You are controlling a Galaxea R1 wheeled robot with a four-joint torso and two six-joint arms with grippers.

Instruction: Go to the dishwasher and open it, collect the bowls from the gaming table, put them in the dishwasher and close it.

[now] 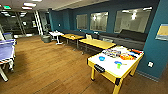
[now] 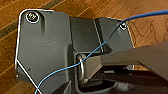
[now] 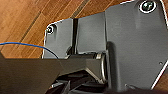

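From the head view, the gaming table (image 1: 110, 65) stands at the lower right of the frame, with its white top and yellow wood legs. The bowls sit on it: a blue bowl (image 1: 101, 58) near the left edge of the top, and a smaller green bowl (image 1: 118, 66) close to the near edge, with another blue one touching it. Board-game boxes (image 1: 119, 53) are spread over the far end, so I think the bowls were left where players could reach them. A wide wooden floor (image 1: 50, 65) lies open to the left of the table, with lots of room to roll up to it. A blue table (image 1: 6, 51) stands at the left edge. Yellow-wood tables (image 1: 96, 43) line the dark blue wall behind. The dishwasher is not here.

In the left wrist view, a dark plate hangs over the floor, and a blue cable (image 2: 100, 47) crosses it. I cannot tell if the left pincer is apart or together.

In the right wrist view, the same kind of plate hangs over the floor. I cannot tell about the right pincer either.
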